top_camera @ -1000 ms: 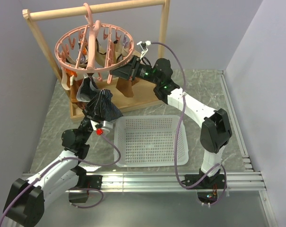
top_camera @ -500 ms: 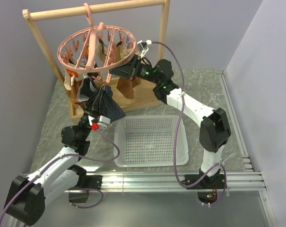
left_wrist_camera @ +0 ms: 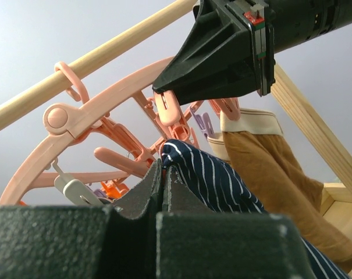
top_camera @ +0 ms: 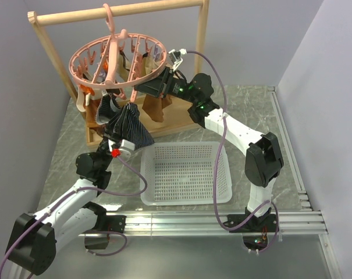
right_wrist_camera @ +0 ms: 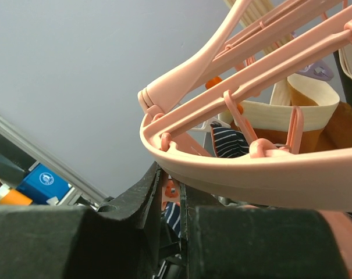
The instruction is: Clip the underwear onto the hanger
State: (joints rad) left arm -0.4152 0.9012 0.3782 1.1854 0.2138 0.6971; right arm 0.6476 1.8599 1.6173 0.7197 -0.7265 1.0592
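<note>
underwear (top_camera: 129,129) raised nearer hanger (top_camera: 113,43) rim at upper left, long axis near upright, left gripper (left_wrist_camera: 163,168) clamping it, right gripper (right_wrist_camera: 171,174) pinching clip (left_wrist_camera: 170,107)

1. The underwear (left_wrist_camera: 222,180) in your left hand (left_wrist_camera: 163,168) is dark navy with thin white stripes.
2. The hanger (top_camera: 114,61) above that hand is pink. The clip (left_wrist_camera: 171,111) at your right hand (top_camera: 138,88) is pink too, with lilac clips (left_wrist_camera: 203,123) beside it.
3. Just right of your left hand, the garment (left_wrist_camera: 263,168) is brown with a cream waistband.
4. Both hands are black, and their pads (left_wrist_camera: 141,197) are dark grey.
5. Below both hands, the basket (top_camera: 187,174) is white and dotted with holes. The desk (top_camera: 71,157) is grey marble.
6. Behind the hands, the rack (top_camera: 123,11) is pale wood.
</note>
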